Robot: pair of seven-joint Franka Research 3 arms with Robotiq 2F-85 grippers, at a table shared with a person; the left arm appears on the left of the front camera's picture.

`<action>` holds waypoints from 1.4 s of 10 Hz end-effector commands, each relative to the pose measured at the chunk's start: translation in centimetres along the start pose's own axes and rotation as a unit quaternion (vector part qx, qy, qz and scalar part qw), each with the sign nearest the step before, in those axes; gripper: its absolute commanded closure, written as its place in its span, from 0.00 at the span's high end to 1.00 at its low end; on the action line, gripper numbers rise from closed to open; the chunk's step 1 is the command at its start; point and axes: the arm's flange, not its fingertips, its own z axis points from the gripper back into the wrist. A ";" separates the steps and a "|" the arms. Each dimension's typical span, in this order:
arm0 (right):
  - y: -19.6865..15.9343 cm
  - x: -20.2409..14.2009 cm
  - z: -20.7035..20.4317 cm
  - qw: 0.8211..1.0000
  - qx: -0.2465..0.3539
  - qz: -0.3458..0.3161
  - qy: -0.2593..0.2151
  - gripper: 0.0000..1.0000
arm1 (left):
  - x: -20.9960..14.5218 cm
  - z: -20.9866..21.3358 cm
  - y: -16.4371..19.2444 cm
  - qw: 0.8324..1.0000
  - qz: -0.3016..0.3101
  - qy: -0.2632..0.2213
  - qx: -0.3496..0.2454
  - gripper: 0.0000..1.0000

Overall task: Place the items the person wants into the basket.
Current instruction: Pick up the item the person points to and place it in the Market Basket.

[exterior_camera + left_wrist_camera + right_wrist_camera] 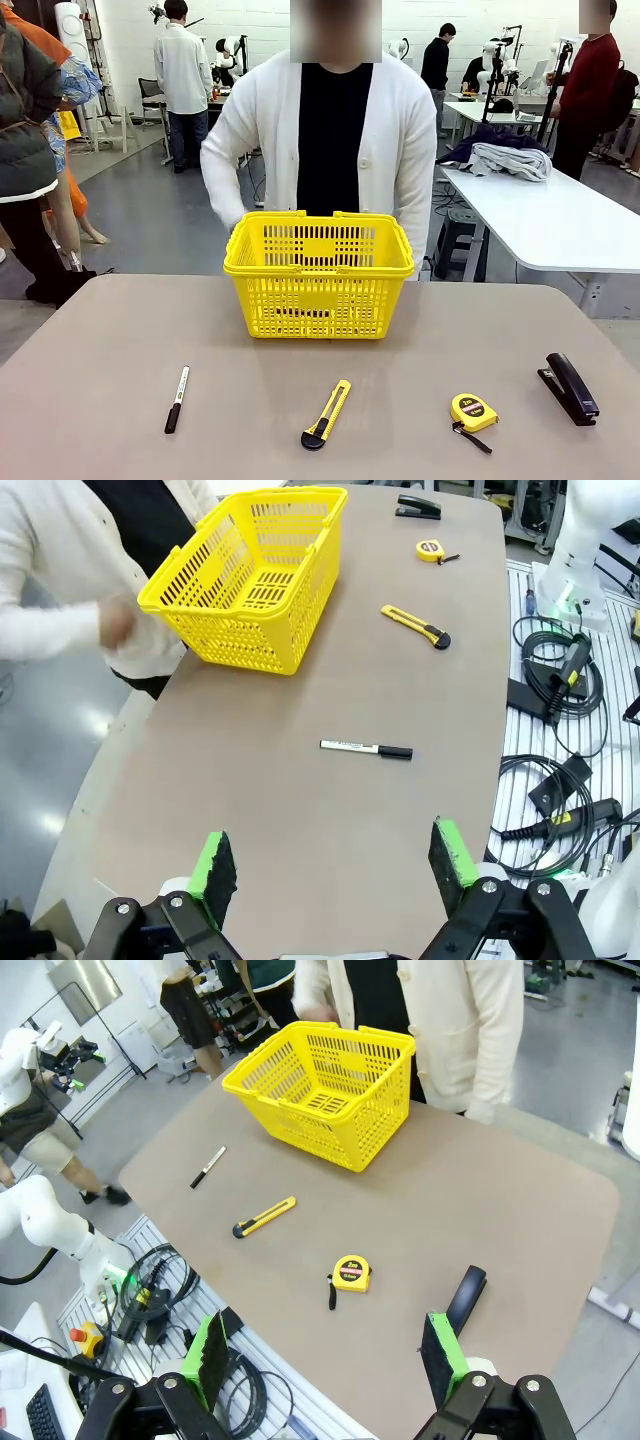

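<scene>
Yellow basket (318, 300): upright at the far middle of the surface (110, 350), person (340, 140) just behind. Near row, apart: white-barrelled marker (177, 399), utility knife (327, 414), tape measure (473, 411), black stapler (570, 388). Left claw (332, 855) and right claw (325, 1345): jaws wide apart, holding nothing.

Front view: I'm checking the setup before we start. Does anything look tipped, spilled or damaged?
Nothing stands out. The basket stands upright and empty at the far side; the marker, utility knife, tape measure and stapler lie apart in a row nearer the robot, seemingly intact.
</scene>
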 end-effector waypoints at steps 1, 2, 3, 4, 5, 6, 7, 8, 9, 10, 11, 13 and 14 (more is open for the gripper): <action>0.0 -0.1 -0.2 1.000 0.001 0.000 0.001 1.00 | 0.0 0.0 0.1 1.000 -0.010 -0.009 -0.003 1.00; 0.0 -0.1 -0.2 1.000 0.001 0.000 0.001 1.00 | 0.0 0.0 0.1 1.000 -0.010 -0.009 -0.003 1.00; 0.0 -0.1 -0.2 1.000 0.001 0.000 0.001 1.00 | 0.0 0.0 0.1 1.000 -0.010 -0.009 -0.003 1.00; 0.0 -0.1 -0.2 1.000 0.001 0.000 0.001 1.00 | 0.0 0.0 0.1 1.000 -0.010 -0.009 -0.003 1.00; 0.0 -0.1 -0.2 1.000 0.001 0.000 0.001 1.00 | 0.0 0.0 0.1 1.000 -0.010 -0.009 -0.003 1.00; 0.0 -0.1 -0.2 1.000 0.001 0.000 0.001 1.00 | 0.0 0.0 0.1 1.000 -0.010 -0.009 -0.003 1.00; 0.0 -0.1 -0.2 1.000 0.001 0.000 0.001 1.00 | 0.0 0.0 0.1 1.000 -0.010 -0.009 -0.003 1.00; 0.0 -0.1 -0.2 1.000 0.001 0.000 0.001 1.00 | 0.0 0.0 0.1 1.000 -0.010 -0.009 -0.003 1.00; 0.0 -0.1 -0.2 1.000 0.001 0.000 0.001 1.00 | 0.0 0.0 0.1 1.000 -0.010 -0.009 -0.003 1.00; 0.0 -0.1 -0.2 1.000 0.001 0.000 0.001 1.00 | 0.0 0.0 0.1 1.000 -0.010 -0.009 -0.003 1.00; 0.0 -0.1 -0.2 1.000 0.001 0.000 0.001 1.00 | 0.0 0.0 0.1 1.000 -0.010 -0.009 -0.003 1.00; 0.0 -0.1 -0.2 1.000 0.001 0.000 0.001 1.00 | 0.0 0.0 0.1 1.000 -0.010 -0.009 -0.003 1.00; 0.0 -0.1 -0.2 1.000 0.001 0.000 0.001 1.00 | 0.0 0.0 0.1 1.000 -0.010 -0.009 -0.003 1.00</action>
